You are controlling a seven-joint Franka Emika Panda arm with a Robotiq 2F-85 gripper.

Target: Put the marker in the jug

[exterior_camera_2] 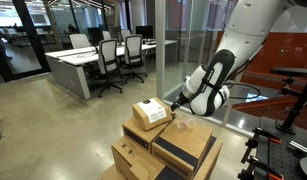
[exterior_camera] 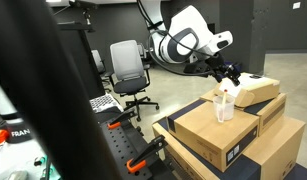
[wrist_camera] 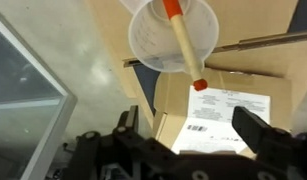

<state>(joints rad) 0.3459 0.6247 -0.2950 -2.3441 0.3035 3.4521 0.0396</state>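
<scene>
In the wrist view I look down into the translucent whitish jug, which stands on a cardboard box. The orange-red marker rests inside it, leaning with one red end over the rim. My gripper hangs open above and beside the jug, with nothing between its black fingers. In an exterior view the gripper hovers just above the jug on the stacked boxes.
Stacked cardboard boxes carry the jug; a cream-topped box with a printed label lies beside it. Orange-handled clamps sit on the black bench in front. An office chair stands behind. Glass walls are close by.
</scene>
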